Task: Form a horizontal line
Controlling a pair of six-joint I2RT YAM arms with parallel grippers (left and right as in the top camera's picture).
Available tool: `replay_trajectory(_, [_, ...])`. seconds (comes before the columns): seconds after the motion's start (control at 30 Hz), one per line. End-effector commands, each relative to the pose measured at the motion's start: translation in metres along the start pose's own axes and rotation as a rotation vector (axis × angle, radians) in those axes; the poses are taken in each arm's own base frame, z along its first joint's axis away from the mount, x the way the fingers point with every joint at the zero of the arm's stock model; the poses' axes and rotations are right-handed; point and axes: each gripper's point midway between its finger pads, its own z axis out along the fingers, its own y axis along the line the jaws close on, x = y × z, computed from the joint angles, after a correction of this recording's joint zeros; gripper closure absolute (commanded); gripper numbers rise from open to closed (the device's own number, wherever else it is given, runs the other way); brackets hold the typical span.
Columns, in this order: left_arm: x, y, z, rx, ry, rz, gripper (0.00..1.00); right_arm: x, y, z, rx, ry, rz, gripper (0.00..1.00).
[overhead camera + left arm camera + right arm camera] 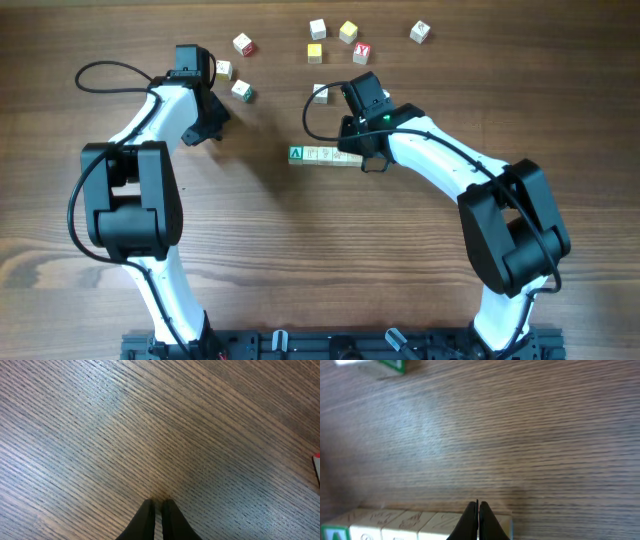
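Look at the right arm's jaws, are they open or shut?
Shut. In the right wrist view its two black fingers press together with no gap, by the horizontal line of cubes.

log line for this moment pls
left gripper shut over table | right gripper shut at right end of cube row | loose cubes beyond

My overhead view looks straight down on the table [300,250] from well above, arm bases [330,345] at the bottom edge. My left wrist view sits very near the wood, aimed down past the left gripper [156,516] at bare grain. My right wrist view is just as near, looking past the right gripper [478,519]; its bottom edge catches the horizontal line [395,522], which I also see mid-table from overhead
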Motion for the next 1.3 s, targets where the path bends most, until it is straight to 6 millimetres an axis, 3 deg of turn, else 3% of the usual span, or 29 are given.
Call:
replay_trajectory(0.0, [0.004, -0.001, 0.005, 0.001, 0.015, -0.004, 0.9, -0.023, -0.014, -0.016, 0.072, -0.095, 0.143, 0.96])
replay_trajectory(0.2, [0.004, -0.001, 0.005, 0.001, 0.015, -0.004, 0.91, -0.022, -0.057, -0.02, 0.194, -0.086, 0.4, 0.95])
replay_trajectory(0.4, [0.004, -0.001, 0.005, 0.001, 0.015, -0.004, 0.91, -0.008, -0.052, -0.018, 0.154, 0.005, 0.359, 0.96])
replay_trajectory(0.57, [0.006, 0.001, 0.005, -0.005, 0.023, -0.002, 0.93, 0.008, -0.059, -0.02, 0.189, 0.074, 0.323, 0.96])
replay_trajectory(0.7, [0.007, 0.002, 0.005, -0.009, 0.028, -0.001, 0.96, 0.014, -0.041, -0.019, 0.095, 0.135, 0.212, 0.96])
replay_trajectory(0.9, [0.011, 0.006, -0.003, -0.022, 0.046, 0.018, 0.96, 0.011, -0.068, -0.029, 0.232, 0.081, 0.25, 0.95])
replay_trajectory(1.03, [0.006, 0.009, -0.048, 0.0, 0.016, 0.037, 0.96, -0.011, -0.071, -0.08, 0.239, -0.039, 0.186, 0.95])
replay_trajectory(1.1, [0.003, 0.008, -0.079, 0.029, -0.02, 0.049, 0.96, -0.026, -0.065, -0.121, 0.189, -0.127, 0.126, 0.96])
replay_trajectory(1.27, [0.005, -0.012, -0.18, 0.171, -0.183, 0.137, 0.96, -0.039, -0.066, -0.221, 0.11, -0.328, 0.071, 0.75])
